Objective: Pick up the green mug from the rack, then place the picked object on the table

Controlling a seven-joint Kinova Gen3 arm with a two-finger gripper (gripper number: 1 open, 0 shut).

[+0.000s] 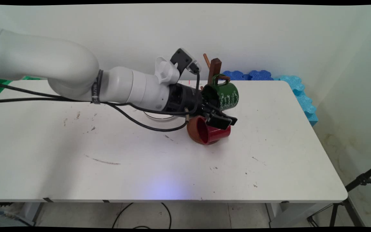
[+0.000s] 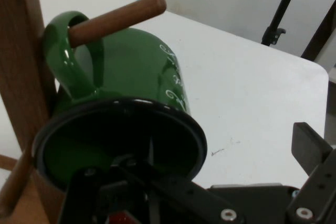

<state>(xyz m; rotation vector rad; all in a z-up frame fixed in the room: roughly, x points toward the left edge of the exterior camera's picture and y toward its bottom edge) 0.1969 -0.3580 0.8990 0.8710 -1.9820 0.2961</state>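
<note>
Mug [image 2: 131,61] green, white lettering, hanging on peg [image 2: 118,18].

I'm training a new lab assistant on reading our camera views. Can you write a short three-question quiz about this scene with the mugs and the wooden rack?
1. True or false: the green mug hangs by its handle on a peg of the wooden rack.
2. Multiple choice: how does the red mug sit? A) upright on the table; B) on its side on the white table, mouth toward the camera; C) hung on the rack.
3. Fill in: one finger of the gripper reaches into the ____ mug's mouth.

Key
1. True: the peg passes through the handle loop.
2. B.
3. Green: in the hand view, a finger sits inside the dark rim, the other outside.
</note>
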